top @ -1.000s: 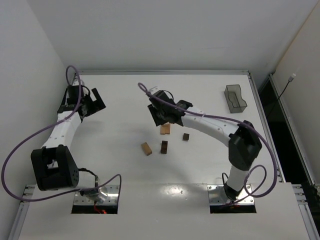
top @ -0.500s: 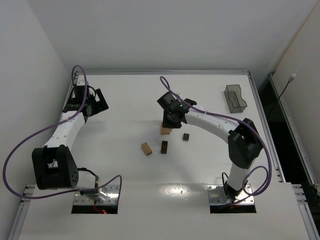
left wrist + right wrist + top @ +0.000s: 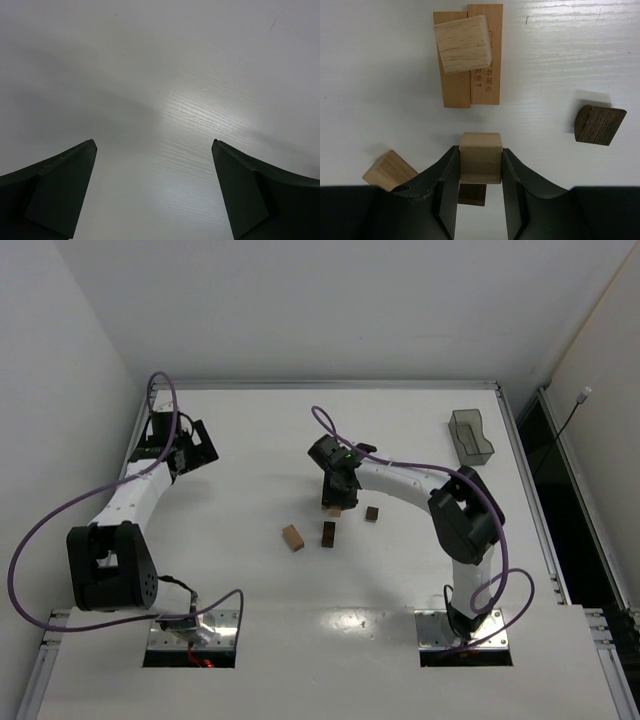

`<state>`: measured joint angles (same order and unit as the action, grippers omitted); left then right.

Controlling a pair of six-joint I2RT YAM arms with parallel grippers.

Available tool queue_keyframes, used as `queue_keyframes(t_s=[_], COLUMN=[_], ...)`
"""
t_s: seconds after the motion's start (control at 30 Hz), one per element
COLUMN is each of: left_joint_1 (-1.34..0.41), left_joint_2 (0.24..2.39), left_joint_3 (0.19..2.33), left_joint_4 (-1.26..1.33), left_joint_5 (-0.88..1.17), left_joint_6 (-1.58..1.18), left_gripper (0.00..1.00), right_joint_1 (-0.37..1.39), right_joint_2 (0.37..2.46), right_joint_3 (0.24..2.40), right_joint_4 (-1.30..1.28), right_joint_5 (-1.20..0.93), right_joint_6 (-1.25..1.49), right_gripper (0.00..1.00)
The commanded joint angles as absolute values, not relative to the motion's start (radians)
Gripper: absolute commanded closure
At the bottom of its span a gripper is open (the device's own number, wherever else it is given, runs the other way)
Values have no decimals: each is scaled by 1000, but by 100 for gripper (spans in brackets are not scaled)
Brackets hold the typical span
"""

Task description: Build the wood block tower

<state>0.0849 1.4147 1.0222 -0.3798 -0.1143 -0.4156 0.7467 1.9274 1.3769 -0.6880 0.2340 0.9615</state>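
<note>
Near dark block, right hand clamps tan cube.

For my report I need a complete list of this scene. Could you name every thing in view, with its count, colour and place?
flat blocks: 2, light tan, side by side mid-table
top cube: 1, light tan, resting on the flat blocks
held cube: 1, light tan, between the right gripper's fingers
loose block: 1, light tan, on the table, left of the held cube
dark blocks: 2, dark brown, on the table, one to the right, one below the held cube
bin: 1, translucent grey, far right of the table
table: 1, white
left gripper: 1, black, open over bare table
right gripper: 1, black, shut on the held cube
</note>
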Motion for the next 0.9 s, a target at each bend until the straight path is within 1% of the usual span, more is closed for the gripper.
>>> queue_keyframes(t_s=[0.0,0.47,0.87], left_joint_1=[84,84,84], left_joint_2=[1416,1453,1453], left_joint_3=[1029,1039,1039], left_joint_4=[-351,-351,-351], left_joint_5=[-127,-118,-118], left_joint_6=[-403,-413,-413], left_gripper=[0,0,0], right_joint_1=[750,761,761], right_joint_2=[1934,1944,1983], right_joint_3=[1417,1417,1428], right_joint_4=[-658,-569,-546], right_joint_5=[253,367,390], right_joint_6=[956,904,882], right_gripper=[100,100,100])
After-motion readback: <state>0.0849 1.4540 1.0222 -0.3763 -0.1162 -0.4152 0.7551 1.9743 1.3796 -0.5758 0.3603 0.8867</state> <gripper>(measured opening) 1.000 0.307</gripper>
